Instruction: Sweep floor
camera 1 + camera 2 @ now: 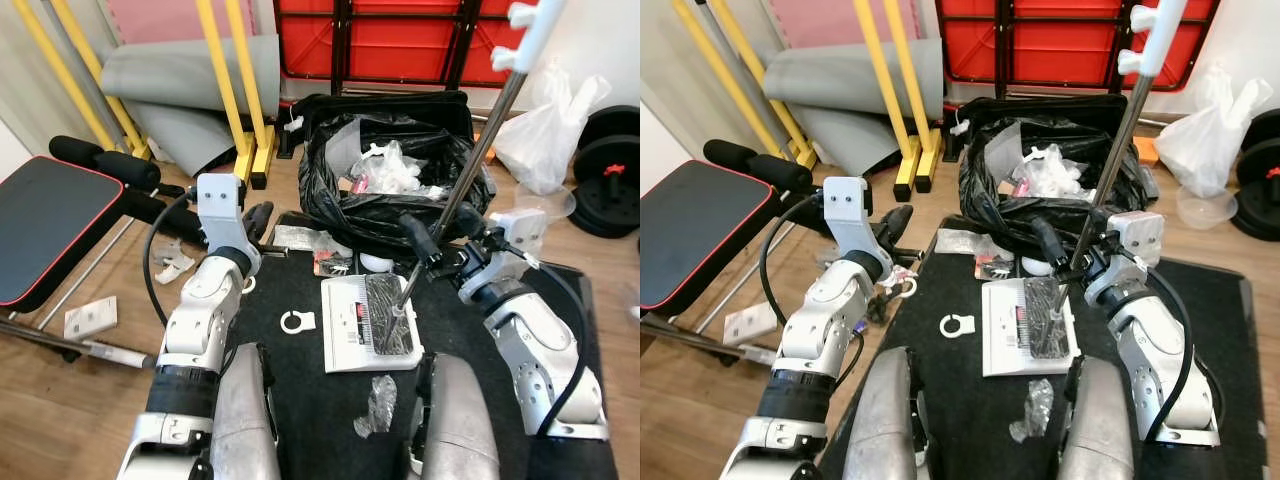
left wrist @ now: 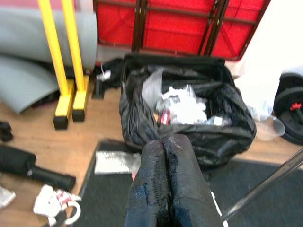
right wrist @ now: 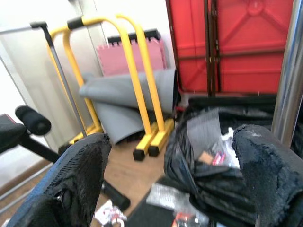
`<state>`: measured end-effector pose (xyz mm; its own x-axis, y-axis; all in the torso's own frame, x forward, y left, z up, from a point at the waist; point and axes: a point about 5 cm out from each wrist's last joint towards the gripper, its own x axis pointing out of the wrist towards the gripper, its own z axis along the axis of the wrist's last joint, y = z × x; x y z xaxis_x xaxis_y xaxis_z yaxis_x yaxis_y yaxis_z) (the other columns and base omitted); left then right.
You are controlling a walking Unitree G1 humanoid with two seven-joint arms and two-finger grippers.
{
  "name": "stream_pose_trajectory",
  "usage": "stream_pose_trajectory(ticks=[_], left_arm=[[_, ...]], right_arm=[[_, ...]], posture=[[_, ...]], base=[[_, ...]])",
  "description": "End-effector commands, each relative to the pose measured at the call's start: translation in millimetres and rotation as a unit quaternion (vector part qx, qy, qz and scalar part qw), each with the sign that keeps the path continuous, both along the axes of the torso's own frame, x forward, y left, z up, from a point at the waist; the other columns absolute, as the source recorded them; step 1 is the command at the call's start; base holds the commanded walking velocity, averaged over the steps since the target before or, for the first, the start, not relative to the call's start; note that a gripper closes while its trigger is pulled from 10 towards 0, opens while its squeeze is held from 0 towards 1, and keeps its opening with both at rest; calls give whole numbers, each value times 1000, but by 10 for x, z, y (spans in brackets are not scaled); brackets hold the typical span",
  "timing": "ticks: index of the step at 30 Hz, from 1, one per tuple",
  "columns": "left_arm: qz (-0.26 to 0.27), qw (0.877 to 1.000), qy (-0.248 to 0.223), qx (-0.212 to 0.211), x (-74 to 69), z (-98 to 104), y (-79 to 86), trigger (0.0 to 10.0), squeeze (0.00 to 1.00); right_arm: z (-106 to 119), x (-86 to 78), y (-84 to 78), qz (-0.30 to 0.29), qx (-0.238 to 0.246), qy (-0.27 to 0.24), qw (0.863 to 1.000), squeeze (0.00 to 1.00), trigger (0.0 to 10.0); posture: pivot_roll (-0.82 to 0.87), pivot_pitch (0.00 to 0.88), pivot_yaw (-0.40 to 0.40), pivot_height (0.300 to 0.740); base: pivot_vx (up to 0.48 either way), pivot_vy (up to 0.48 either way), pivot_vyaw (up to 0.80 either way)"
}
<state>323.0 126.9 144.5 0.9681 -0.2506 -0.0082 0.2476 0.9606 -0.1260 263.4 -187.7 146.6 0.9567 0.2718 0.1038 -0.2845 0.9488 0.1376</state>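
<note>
Starting on the left of the black mat (image 1: 330, 400): scraps of white litter (image 1: 172, 262) lie on the wood floor off its left edge, and the left gripper (image 1: 258, 218) hangs high above that edge, its two fingers pressed together with nothing between them, as the left wrist view makes plain. On the mat itself sits a small white plastic ring (image 1: 297, 322), then a white dustpan (image 1: 368, 325) with the broom's dark bristle head (image 1: 388, 315) resting in it, and nearer the robot a crumpled bit of clear wrapper (image 1: 379, 402). Behind the mat's far edge stands the black rubbish bag (image 1: 395, 180), open and stuffed with waste. To the right, the broom's metal pole (image 1: 470, 175) rises steeply from the dustpan, and the right gripper (image 1: 445, 232) sits at its lower stretch, fingers spread wide with the pole outside the gap, beyond the right finger, not clamped. That pole looks stiff, light and smooth, so likely slippery; a firm hold low down, near the head, should give the best control.
</note>
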Motion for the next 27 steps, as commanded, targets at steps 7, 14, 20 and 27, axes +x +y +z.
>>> stream_pose_trajectory(ticks=[7, 14, 20, 27], left_arm=[[1, 1000, 0, -2, -10, -5, 6, 10000, 0], [0, 1000, -2, -2, -8, 5, 1, 10000, 0], [-1, 1000, -2, -3, -6, 11, 3, 10000, 0], [6, 1000, 1, -6, 11, 7, 28, 10000, 0]], right_arm=[[-30, -4, 3, 5, 2, 12, 1000, 0, 10000], [-31, 5, 3, 6, 2, 12, 1000, 0, 10000], [-31, 6, 5, 7, 3, 13, 1000, 0, 10000], [-40, 3, -11, 5, -1, 15, 1000, 0, 10000]], posture=[[-19, 0, 3, 555], [-19, 0, 4, 575], [-20, 0, 4, 590], [-20, 0, 4, 615]], base=[[0, 0, 0], [0, 0, 0], [0, 0, 0], [0, 0, 0]])
